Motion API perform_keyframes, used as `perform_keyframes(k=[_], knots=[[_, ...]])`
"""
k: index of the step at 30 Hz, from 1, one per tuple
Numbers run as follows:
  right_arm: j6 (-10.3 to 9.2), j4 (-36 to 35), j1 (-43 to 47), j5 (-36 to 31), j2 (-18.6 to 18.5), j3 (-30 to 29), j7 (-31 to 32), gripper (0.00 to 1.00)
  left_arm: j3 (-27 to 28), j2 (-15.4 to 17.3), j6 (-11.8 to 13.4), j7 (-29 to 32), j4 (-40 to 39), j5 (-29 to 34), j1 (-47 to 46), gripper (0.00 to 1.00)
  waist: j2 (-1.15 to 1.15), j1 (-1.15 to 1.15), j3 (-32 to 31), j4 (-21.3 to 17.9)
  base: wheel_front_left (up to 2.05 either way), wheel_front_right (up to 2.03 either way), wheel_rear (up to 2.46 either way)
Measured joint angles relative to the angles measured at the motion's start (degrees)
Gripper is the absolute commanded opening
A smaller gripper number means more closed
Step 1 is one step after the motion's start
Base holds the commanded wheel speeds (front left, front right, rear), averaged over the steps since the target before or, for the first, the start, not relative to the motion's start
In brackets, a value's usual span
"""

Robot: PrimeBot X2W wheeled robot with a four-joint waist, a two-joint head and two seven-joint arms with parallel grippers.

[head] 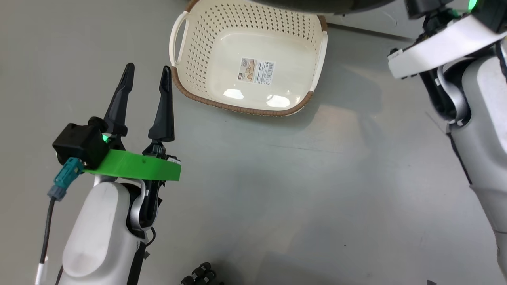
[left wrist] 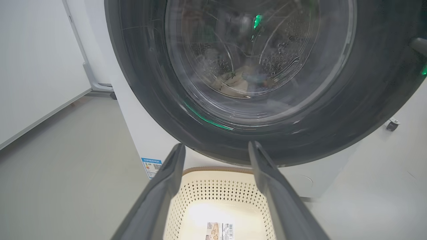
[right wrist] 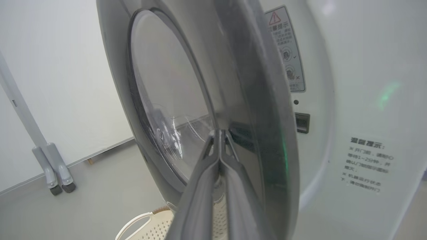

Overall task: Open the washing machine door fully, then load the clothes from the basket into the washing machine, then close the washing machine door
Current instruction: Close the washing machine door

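Note:
The basket (head: pixel 198 23) stands on the grey floor, its floor bare apart from a barcode sticker. My left gripper (head: pixel 147 71) hovers open to its left, with nothing between the fingers. In the left wrist view the same gripper (left wrist: pixel 216 145) points over the basket (left wrist: pixel 217 190) toward the washing machine door (left wrist: pixel 140 83). Through the door's glass the clothes (left wrist: pixel 240 80) lie in the steel drum, cream and blue. My right gripper (right wrist: pixel 218 133) is shut and holds nothing. Its tips rest against the door (right wrist: pixel 263 110), which stands ajar from the washing machine (right wrist: pixel 350 83).
A latch slot (right wrist: pixel 302 122) sits in the machine's front behind the door edge. A grey stand leg on casters (right wrist: pixel 53 173) stands by the white wall, left of the machine. A blue label (left wrist: pixel 151 165) marks the washer's lower front. My right forearm (head: pixel 483 150) hangs at the right.

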Motion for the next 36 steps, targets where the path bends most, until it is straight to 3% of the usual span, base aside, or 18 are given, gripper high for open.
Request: perform_keyframes(k=[10,14,36], knots=[[-0.51,4.3,-11.6,-1.8,-0.1,-1.8,0.4,0.00,-1.2,-0.1,0.0,0.0,-1.3,-0.8,-3.3,1.00,0.00,0.00,5.1,0.4,0.00,0.00,0.00],[-0.41,6.1,-13.6,-2.0,1.6,-1.7,-0.4,0.00,-1.8,-0.1,0.0,-0.1,-1.3,-1.2,-4.2,1.00,0.00,0.00,6.6,0.6,0.00,0.00,0.00],[0.88,16.6,-16.3,-2.5,3.9,-0.3,-3.9,0.00,-1.5,-0.1,0.0,-0.1,0.3,-1.4,-4.9,1.00,0.00,0.00,6.1,-0.2,0.00,0.00,0.00]])
